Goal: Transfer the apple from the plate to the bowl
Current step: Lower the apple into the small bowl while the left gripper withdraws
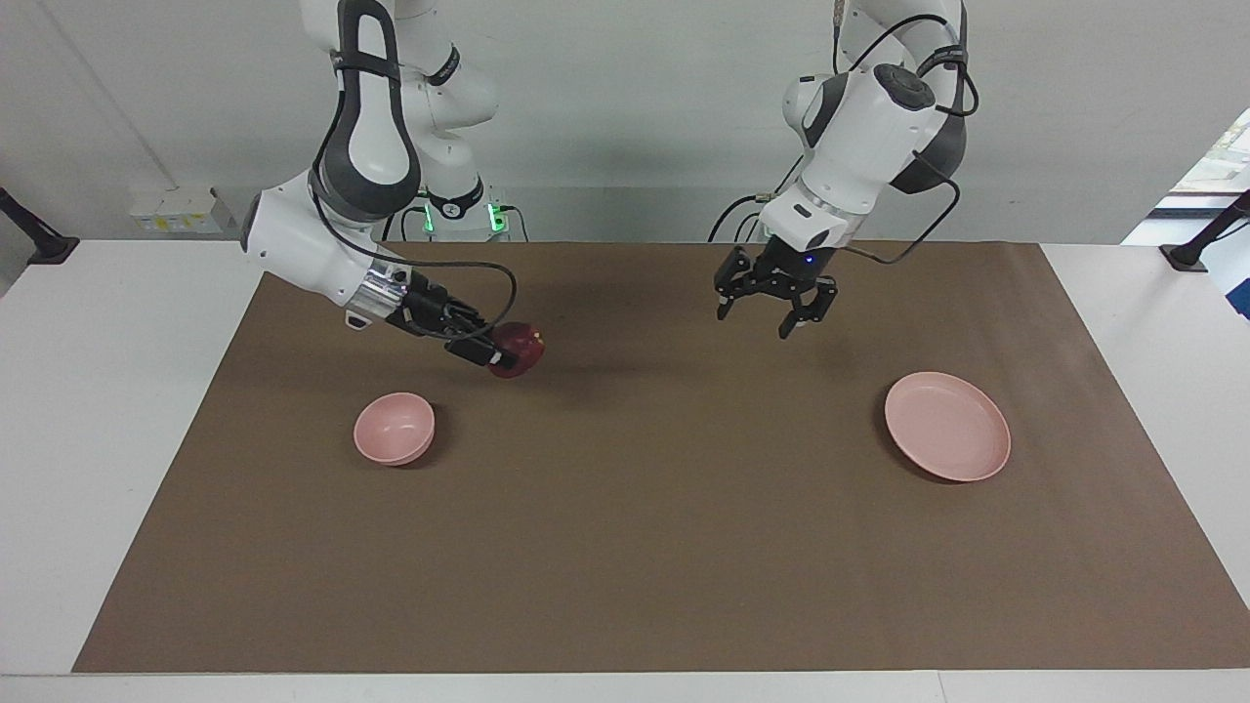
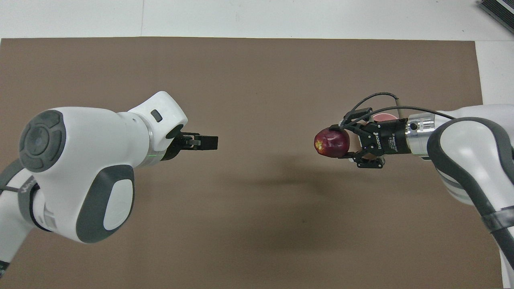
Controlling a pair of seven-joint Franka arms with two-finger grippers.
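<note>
The apple (image 1: 517, 350) hangs in the air left of centre in the facing view, clamped between the fingers of the right gripper (image 1: 500, 351), over the brown mat (image 1: 625, 547) just above and right of the bowl (image 1: 394, 428). In the overhead view the apple (image 2: 331, 143) sits at centre right. The left gripper (image 1: 771, 317), fingers spread apart and holding nothing, hangs right of centre, above and left of the plate (image 1: 947, 426).
</note>
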